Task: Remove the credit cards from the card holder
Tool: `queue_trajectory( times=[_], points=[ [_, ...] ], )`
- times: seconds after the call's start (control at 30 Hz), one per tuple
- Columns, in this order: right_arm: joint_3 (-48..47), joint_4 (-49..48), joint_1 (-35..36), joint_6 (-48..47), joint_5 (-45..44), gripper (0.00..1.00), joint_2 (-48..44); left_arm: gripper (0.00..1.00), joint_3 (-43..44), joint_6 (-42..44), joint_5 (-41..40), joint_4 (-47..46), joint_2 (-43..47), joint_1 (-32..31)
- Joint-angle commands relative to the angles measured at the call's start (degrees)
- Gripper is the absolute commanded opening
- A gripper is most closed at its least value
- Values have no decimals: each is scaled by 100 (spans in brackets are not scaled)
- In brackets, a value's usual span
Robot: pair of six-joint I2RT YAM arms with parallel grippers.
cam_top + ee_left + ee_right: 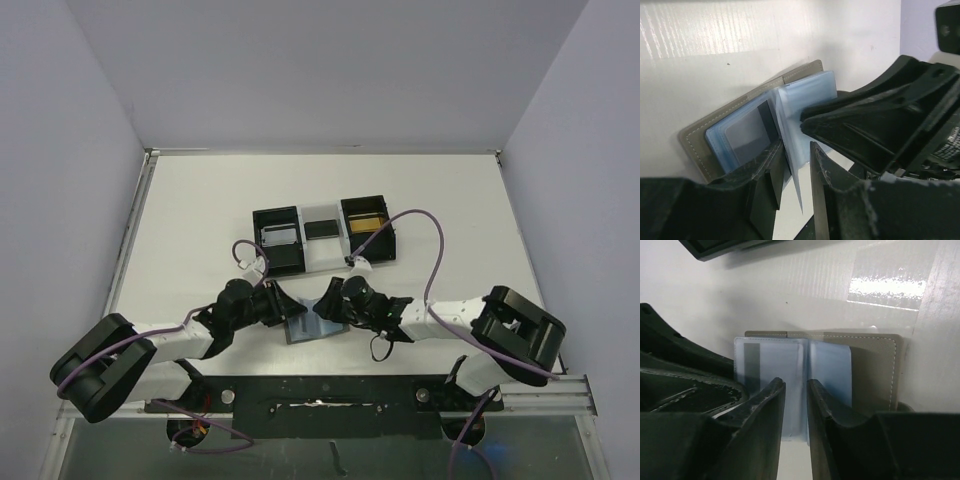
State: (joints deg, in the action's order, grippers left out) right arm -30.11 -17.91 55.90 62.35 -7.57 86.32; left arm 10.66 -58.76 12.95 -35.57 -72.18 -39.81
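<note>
The grey card holder (308, 328) lies open on the table between my two grippers. In the left wrist view its grey cover (695, 145) holds blue clear sleeves, and a card with a dark stripe (747, 132) sits in the left sleeve. My left gripper (796, 150) is slightly open, with one loose sleeve leaf standing between its fingers, unclamped. My right gripper (795, 383) is narrowly open over the middle fold of the card holder (875, 360); the striped card (752, 362) lies to its left. From above, the left gripper (285, 305) and right gripper (330, 300) nearly meet.
A black-and-white three-compartment tray (325, 255) stands behind the grippers, with a pale card (280, 237), a black card (322, 228) and a gold card (367, 224) in it. The right gripper's body (880, 120) crowds the left wrist view. Walls close in the table's left, back and right.
</note>
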Motion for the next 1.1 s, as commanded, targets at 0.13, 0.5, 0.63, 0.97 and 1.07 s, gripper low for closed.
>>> queue_trajectory(
  times=[0.13, 0.5, 0.63, 0.97, 1.07],
  points=[
    [-488, 1442, -6, -425, -778, 36, -1143, 28, 253, -13, 435, -418, -124, -35],
    [-129, 2551, -425, -477, -1131, 43, -2359, 36, 605, -99, 494, -661, -724, -289],
    [210, 2189, -506, -443, -907, 47, -2850, 44, 806, -51, 432, -452, -823, -380],
    [400, 1461, -607, -685, -212, 52, -3190, 53, 1035, 97, 201, -206, -808, -655],
    [466, 1212, -602, -775, 22, 52, -3198, 55, 953, 156, -43, -6, -557, -662]
  ],
)
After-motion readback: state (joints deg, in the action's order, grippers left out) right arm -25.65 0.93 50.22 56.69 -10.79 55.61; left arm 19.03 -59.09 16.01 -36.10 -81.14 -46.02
